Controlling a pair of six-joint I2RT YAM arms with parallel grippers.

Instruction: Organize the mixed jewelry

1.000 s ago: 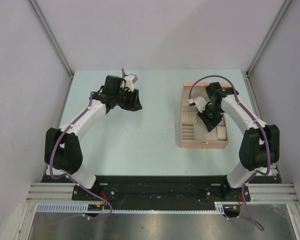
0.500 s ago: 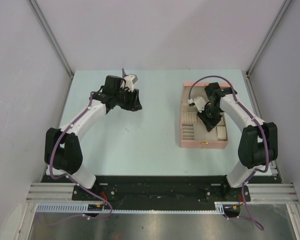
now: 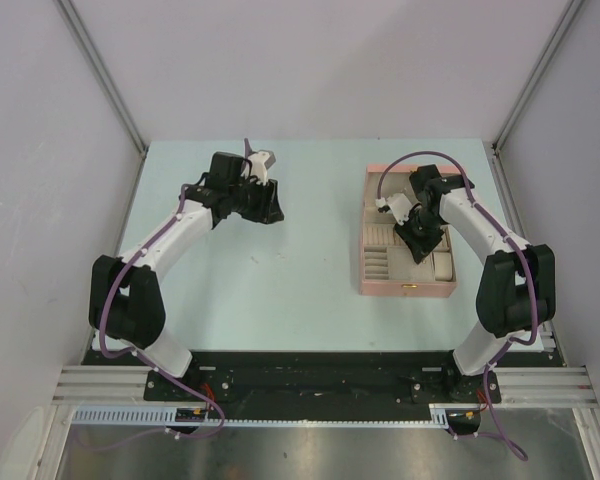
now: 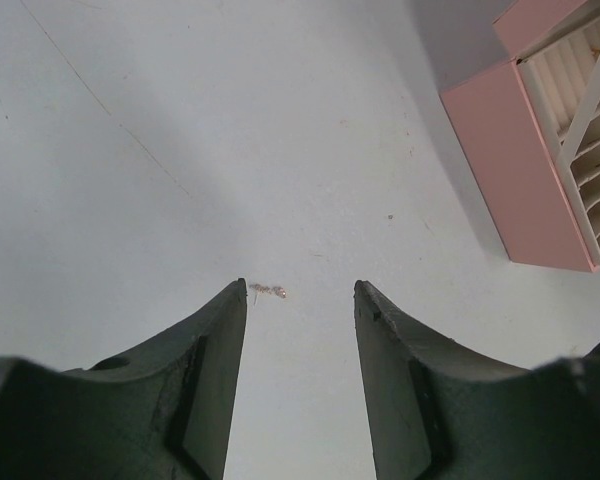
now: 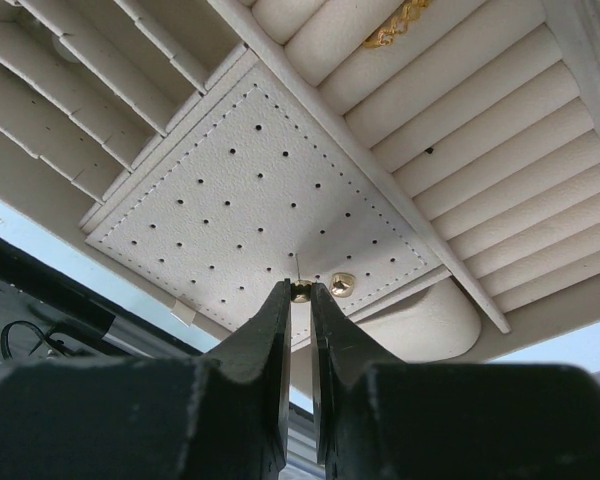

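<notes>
My right gripper (image 5: 300, 290) is inside the open pink jewelry box (image 3: 408, 291) and shut on a small gold stud earring (image 5: 301, 292). The stud's pin points at the cream perforated pad (image 5: 230, 170). A second gold stud (image 5: 343, 284) sits in the pad just right of my fingertips. A gold chain (image 5: 395, 20) lies on the ring rolls. My left gripper (image 4: 300, 290) is open above the table. A tiny metallic earring piece (image 4: 268, 291) lies on the table by its left fingertip. The cream rectangular piece is in view in the box.
The pink box wall (image 4: 510, 150) stands to the upper right in the left wrist view. The box holds slotted dividers (image 5: 90, 70) and a rounded cushion (image 5: 420, 325). In the top view my left gripper (image 3: 265, 205) is far left of my right gripper (image 3: 417, 245).
My right gripper has shifted very slightly over the box's pad. The left arm has not visibly moved.
</notes>
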